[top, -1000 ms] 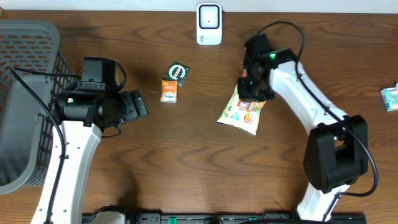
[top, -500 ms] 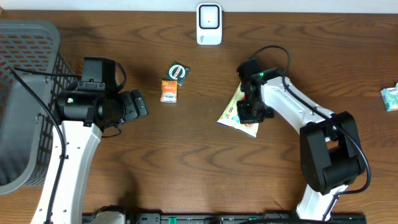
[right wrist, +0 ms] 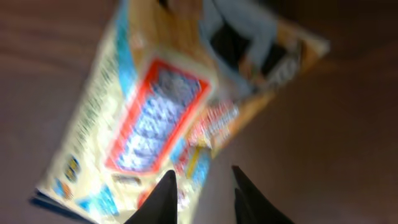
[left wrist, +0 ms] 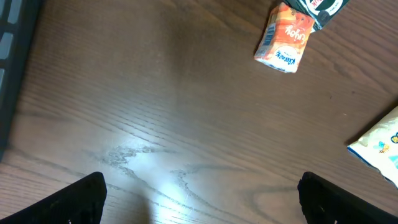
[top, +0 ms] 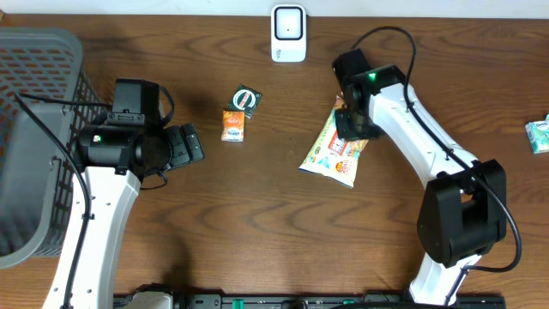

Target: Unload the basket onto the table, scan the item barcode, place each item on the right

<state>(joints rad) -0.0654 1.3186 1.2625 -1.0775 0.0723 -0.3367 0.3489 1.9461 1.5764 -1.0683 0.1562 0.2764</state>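
1. Right gripper [top: 347,120] is seen from overhead over the far end of the snack bag [top: 330,156]. The bag lies flat on the worktop [top: 257,240], right of its middle. The scanner [top: 288,33] stands at the far edge, well apart from the bag. The left gripper [top: 187,144] is parked near the basket [top: 34,129] at the left edge.
2. From the left wrist, the left gripper [left wrist: 205,199] is shown spread wide, with nothing between its 2 fingers. An orange packet [left wrist: 285,38] and 1 corner of the snack bag [left wrist: 380,144] are seen ahead of it.
3. From the right wrist, the right gripper [right wrist: 205,196] is shown with its 2 fingers [right wrist: 163,199] a little apart over the printed face of the snack bag [right wrist: 155,118]. The view is blurred, so whether any of the bag is pinched cannot be told.
4. A firm pinch on the bag's end is judged to be needed first. No barcode is made out on the upper face, so it is probably underneath. The bag should be lifted clear, turned, and presented squarely and steadily to the scanner.
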